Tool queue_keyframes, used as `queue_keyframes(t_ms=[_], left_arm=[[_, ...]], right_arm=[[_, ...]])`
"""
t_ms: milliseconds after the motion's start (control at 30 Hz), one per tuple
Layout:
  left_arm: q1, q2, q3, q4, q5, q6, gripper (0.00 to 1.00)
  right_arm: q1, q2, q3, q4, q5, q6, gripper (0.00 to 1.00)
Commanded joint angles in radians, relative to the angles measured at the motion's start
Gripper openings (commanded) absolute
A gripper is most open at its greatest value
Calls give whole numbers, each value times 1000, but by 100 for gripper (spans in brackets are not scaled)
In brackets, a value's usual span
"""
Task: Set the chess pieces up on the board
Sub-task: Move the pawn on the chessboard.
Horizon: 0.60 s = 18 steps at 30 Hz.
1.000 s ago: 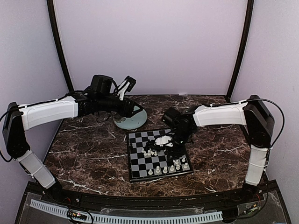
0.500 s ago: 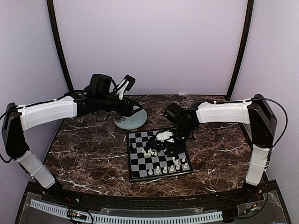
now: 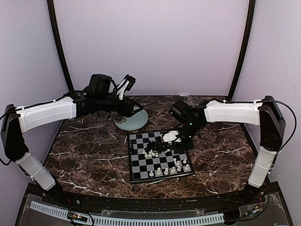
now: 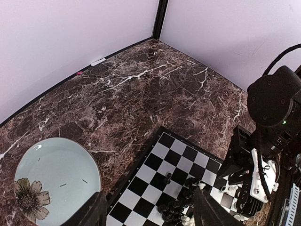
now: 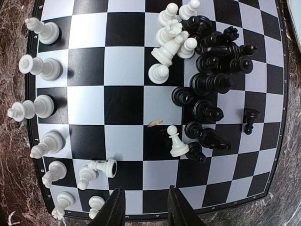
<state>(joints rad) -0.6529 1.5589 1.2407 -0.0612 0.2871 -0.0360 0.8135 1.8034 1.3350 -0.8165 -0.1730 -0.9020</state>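
Counter (image 3: 94, 150) of dark veined marble is carrying the board (image 3: 141, 165) near its middle, with a pale green plate (image 3: 129, 126) lying just beyond the board's far left corner. I am reading the chess pieces through the right wrist view, where they are sitting in several groups. A file of white pieces (image 5: 40, 106) is standing along one edge of the board, the edge nearest the arm bases in the top view. A toppled white piece (image 5: 104, 165) is lying on its side close to that file. A tight cluster of black pieces (image 5: 211, 80) is crowding the middle squares, some upright and some fallen, and a smaller white cluster (image 5: 171, 42) is sitting just beside it. One white pawn (image 5: 178, 142) is lying on its side next to the black cluster, and one black piece (image 5: 249, 120) is sitting apart from it. The right arm (image 3: 230, 113) is reaching over the board's far half; the right jaws are standing spread above the squares, with nothing between the fingers (image 5: 115, 209). The left arm (image 3: 47, 113) is hovering over the plate; the left jaws are spread wide and are holding nothing.
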Motion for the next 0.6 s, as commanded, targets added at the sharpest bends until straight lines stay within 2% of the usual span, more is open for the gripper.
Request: queue_keyframes(t_ms=[0,567], left_arm=[[-1,-50,-11,8,-3,19,65],[-2,-58,-12,8,7,18,65]], right_arm=[[3,28,14,-22,15,-53,34],[52,74,-10,-37,17,-78,33]])
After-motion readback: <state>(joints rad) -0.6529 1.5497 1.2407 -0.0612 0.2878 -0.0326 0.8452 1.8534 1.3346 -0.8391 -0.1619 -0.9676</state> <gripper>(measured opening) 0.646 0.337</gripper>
